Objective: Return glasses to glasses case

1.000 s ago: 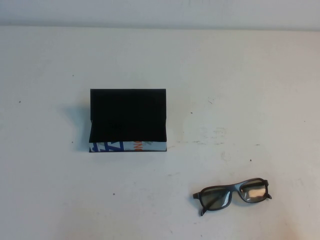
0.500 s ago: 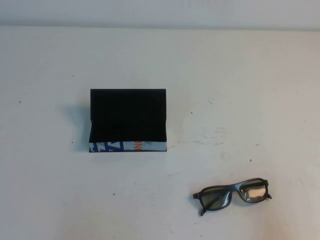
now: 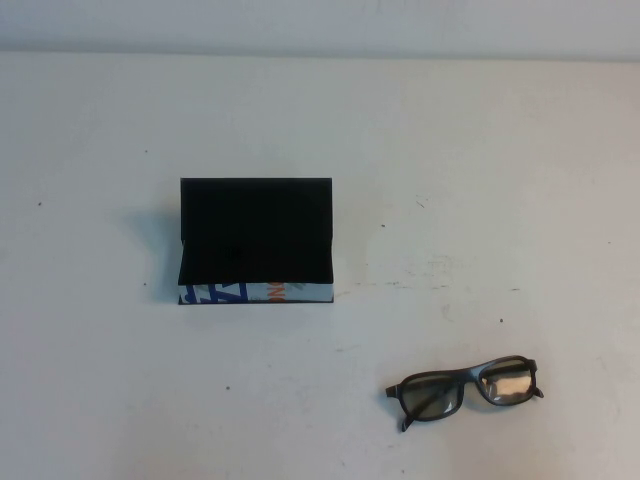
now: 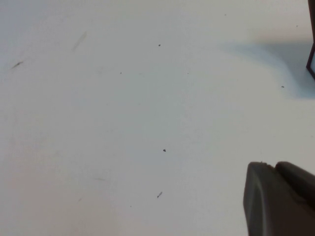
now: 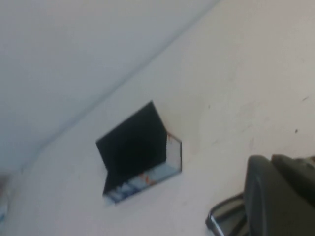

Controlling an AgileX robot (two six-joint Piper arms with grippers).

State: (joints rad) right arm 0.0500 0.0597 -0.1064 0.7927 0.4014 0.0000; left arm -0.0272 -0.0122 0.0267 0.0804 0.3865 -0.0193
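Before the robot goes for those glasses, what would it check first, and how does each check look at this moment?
1. Case lid open: ok. The glasses case has its black lid standing up.
2. Glasses reachable: ok. The glasses lie alone on the table, nearer the robot than the case and to its right.
3. Glasses folded: cannot tell.
4. Path between glasses and case: ok, only bare table shows between them.
5. Right gripper placement: ok, it hangs close by the glasses, with the case in its view.
6. Left gripper out of the way: ok, it is over bare table beside the case's edge.
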